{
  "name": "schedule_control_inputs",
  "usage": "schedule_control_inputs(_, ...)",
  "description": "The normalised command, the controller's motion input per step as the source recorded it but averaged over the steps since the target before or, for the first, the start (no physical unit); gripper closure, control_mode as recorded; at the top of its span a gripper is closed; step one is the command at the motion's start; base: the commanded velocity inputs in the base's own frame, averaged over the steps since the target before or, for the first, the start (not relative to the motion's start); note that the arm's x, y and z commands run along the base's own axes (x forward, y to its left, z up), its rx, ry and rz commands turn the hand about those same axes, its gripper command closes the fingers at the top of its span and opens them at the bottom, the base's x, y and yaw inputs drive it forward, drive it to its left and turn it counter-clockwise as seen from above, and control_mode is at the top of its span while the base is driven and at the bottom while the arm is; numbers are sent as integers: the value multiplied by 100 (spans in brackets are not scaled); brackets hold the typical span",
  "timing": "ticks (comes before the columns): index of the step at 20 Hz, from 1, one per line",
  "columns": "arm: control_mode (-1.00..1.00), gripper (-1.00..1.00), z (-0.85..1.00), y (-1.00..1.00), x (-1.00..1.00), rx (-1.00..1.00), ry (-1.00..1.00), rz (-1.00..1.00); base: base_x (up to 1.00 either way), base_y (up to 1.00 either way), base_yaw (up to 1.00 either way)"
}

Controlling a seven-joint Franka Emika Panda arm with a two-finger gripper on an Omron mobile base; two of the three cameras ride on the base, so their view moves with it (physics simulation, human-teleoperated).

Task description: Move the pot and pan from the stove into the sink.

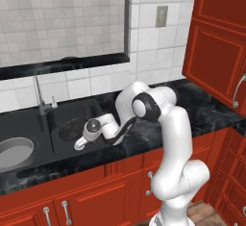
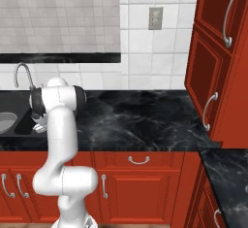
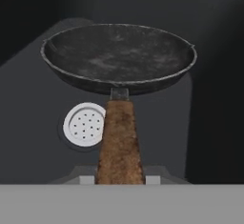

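1. Nearest the hand camera, the brown handle (image 3: 119, 142) of the pan (image 3: 118, 56) runs down between the jaws, which are clamped on it near its end.
2. Beyond the handle the pan's dark speckled bowl hangs level above the floor of a basin, clear of it; the white perforated drain (image 3: 85, 124) lies just below and to one side of the handle.
3. From the left base view, the gripper (image 1: 80, 143) reaches over the right basin of the sink (image 1: 29, 124), with the pan's dark round visible there.
4. Farther left, the pot (image 1: 16, 151) already sits in the other basin, behind the divider from the pan.
5. At the back stands the chrome faucet (image 1: 39, 93).
6. Judgement: this is the last step, lowering the pan. The next move calls for a short descent until the base rests, then releasing the handle and withdrawing.
7. No brand, label or writing can be read anywhere.
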Motion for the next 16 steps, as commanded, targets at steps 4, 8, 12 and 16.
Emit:
schedule_control_inputs(4, -100, 100, -9, 8, 25, -1, 0, -4, 0, 0, 0)
schedule_control_inputs(8, -100, 100, -22, 24, 38, -2, 0, -3, 0, 0, 0)
schedule_control_inputs(12, -100, 100, -15, 23, 34, -4, 0, -2, 0, 0, 0)
schedule_control_inputs(16, -100, -100, -1, 10, 21, -1, 6, -2, 0, 0, 0)
